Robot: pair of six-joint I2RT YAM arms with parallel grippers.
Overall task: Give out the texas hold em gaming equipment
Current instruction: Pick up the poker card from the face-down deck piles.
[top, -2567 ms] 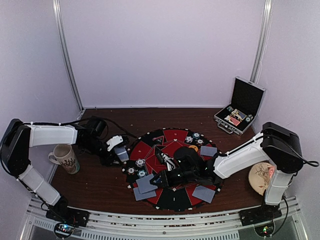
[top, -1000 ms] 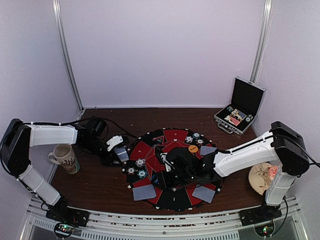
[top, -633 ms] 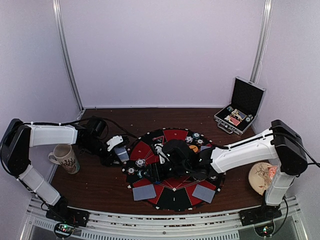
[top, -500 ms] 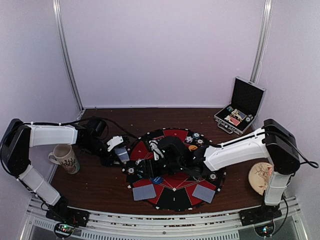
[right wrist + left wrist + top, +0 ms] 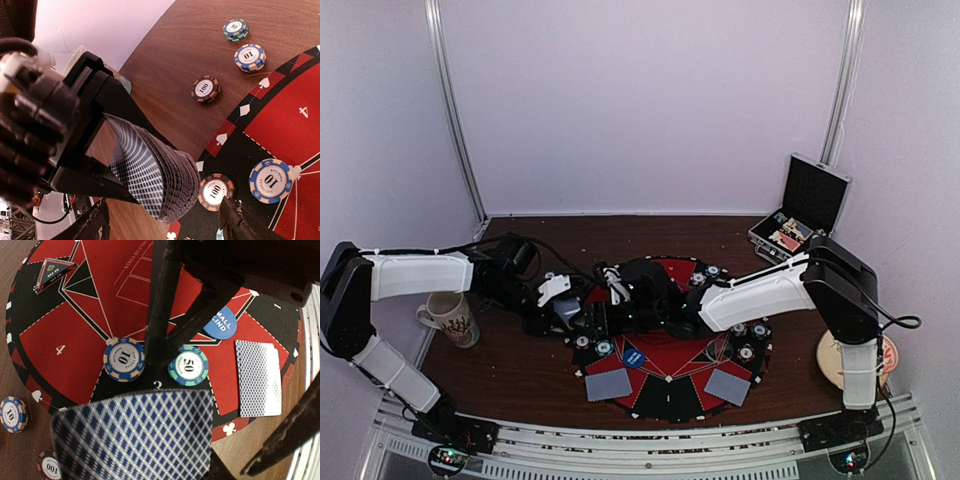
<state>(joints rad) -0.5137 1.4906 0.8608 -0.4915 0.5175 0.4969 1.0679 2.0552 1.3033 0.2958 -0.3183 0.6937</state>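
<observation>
A: Where was the deck of cards [image 5: 135,435] found?
B: It was held just off the rim of the round mat [image 5: 670,400], between 9 and 10 o'clock in the overhead view. It was pinched by the left gripper [image 5: 558,305], whose jaws were pressed onto the stack, and the cards were fanned at their free end.
A: How was the right gripper [image 5: 164,224] set?
B: It was stretched across the mat to the same spot. Its jaws were spread wide, with one finger seen on each side of the deck. Whether the cards were touched could not be told.
A: What was laid out on the mat?
B: A blue disc [image 5: 635,357] lettered SMALL BLIND was seen toward 8 o'clock, inside the rim. Two overlapping face-down cards were laid at 8 o'clock on the edge, and another card [image 5: 727,386] at 4 o'clock. A blue chip marked 10 [image 5: 124,359] and a green chip marked 50 [image 5: 188,365] were placed side by side at 9 o'clock, near the deck. A pair of chips [image 5: 705,275] was seen at 1 o'clock and a group of three chips [image 5: 747,335] at 3 o'clock.
A: Was anything seen off the mat?
B: Three loose chips [image 5: 250,56] were spread on the wooden table [image 5: 520,370], toward 1 o'clock from the deck in the right wrist view. A patterned mug [image 5: 448,315] was stood at 9 o'clock, well apart from the mat, and an open case [image 5: 815,195] at 2 o'clock.
</observation>
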